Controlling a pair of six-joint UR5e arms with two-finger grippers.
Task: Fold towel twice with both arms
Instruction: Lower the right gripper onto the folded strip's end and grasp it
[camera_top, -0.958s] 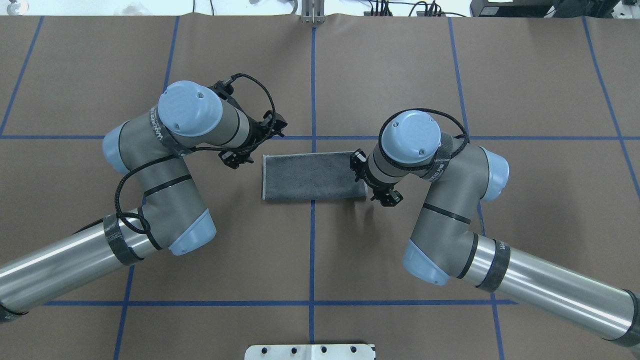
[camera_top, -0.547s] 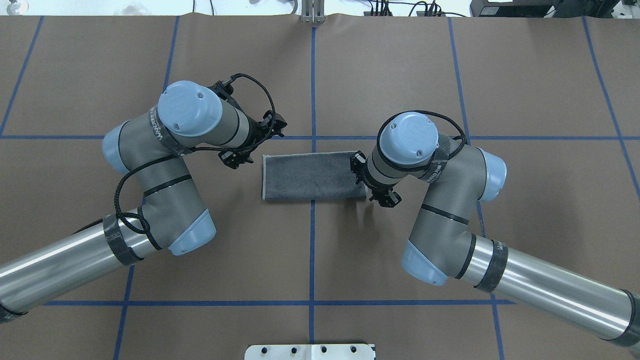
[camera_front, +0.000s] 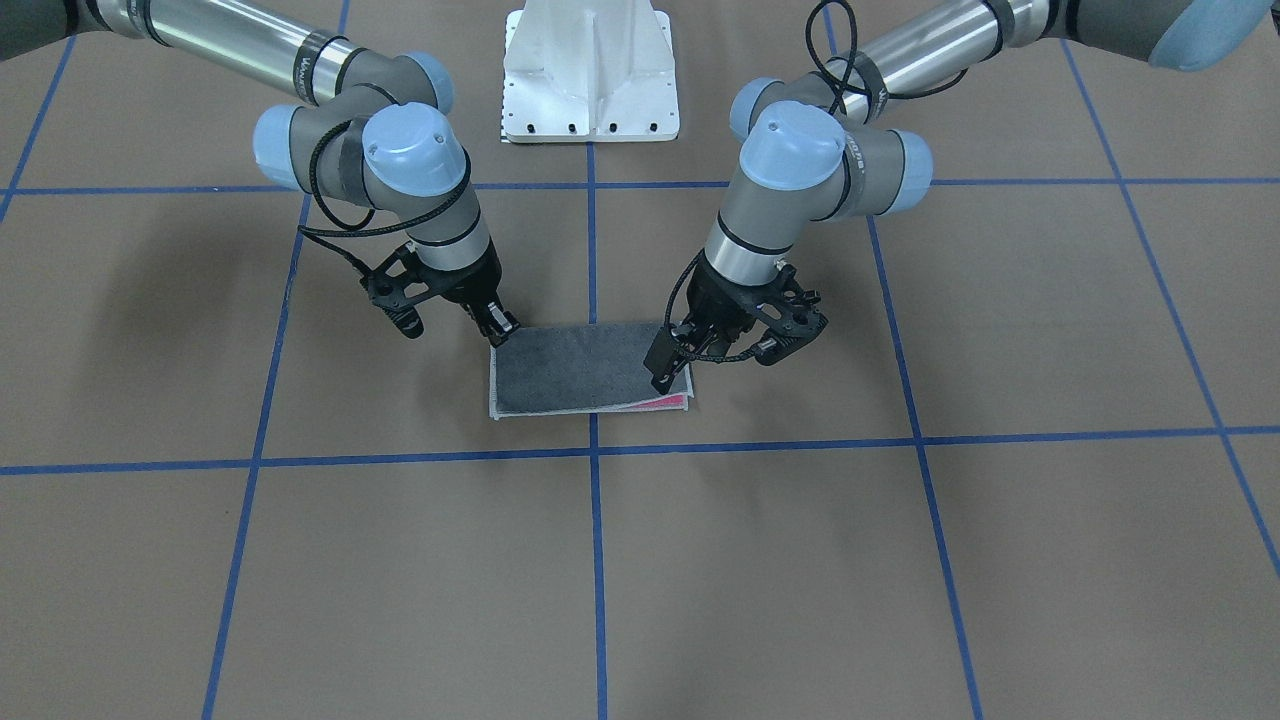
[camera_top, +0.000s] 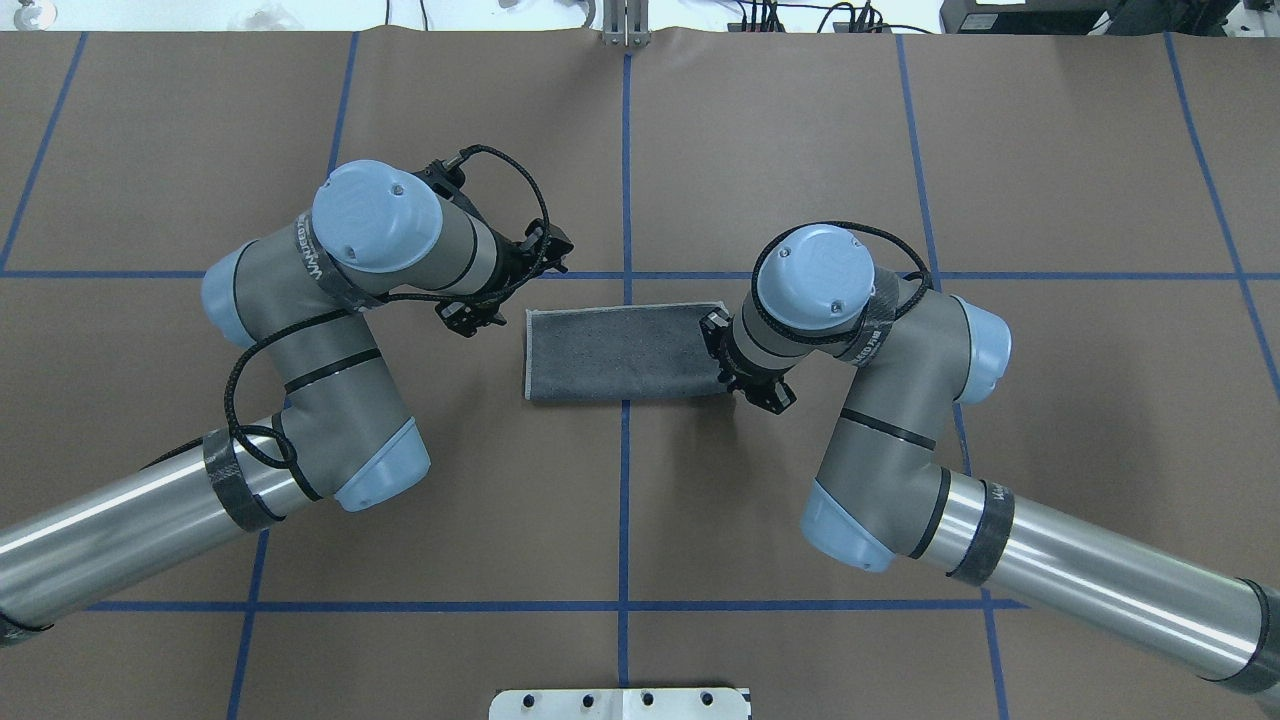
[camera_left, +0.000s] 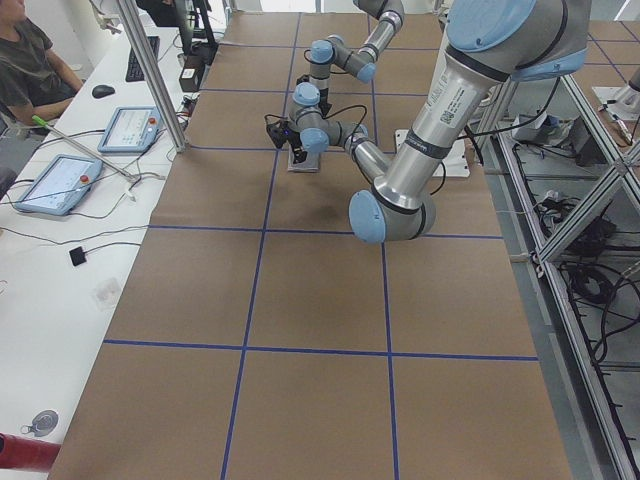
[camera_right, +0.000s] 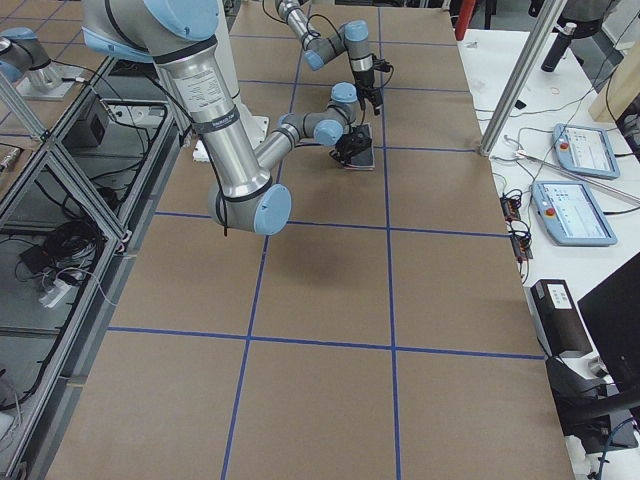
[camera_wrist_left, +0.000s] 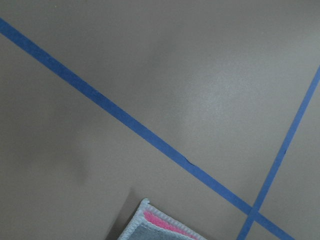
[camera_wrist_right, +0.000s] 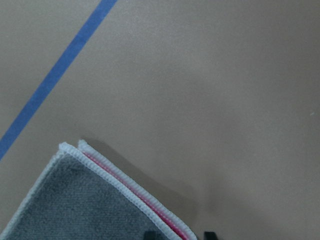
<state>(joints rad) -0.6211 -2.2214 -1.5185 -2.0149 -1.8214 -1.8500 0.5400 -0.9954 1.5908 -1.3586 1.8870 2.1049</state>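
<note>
1. Front-facing: my right gripper (camera_front: 458, 328) and left gripper (camera_front: 715, 362) are hanging spread at either end of the towel (camera_front: 570, 370), which is lying folded grey-up across the blue tape (camera_front: 592, 440).
2. Overhead: I am risking catching one layer only and dragging the fold open.
3. Right wrist: the offset hems (camera_wrist_right: 125, 192) are inviting that.
4. Left side: the tablets (camera_left: 125, 128) are sitting well apart, obstructing nothing.
</note>
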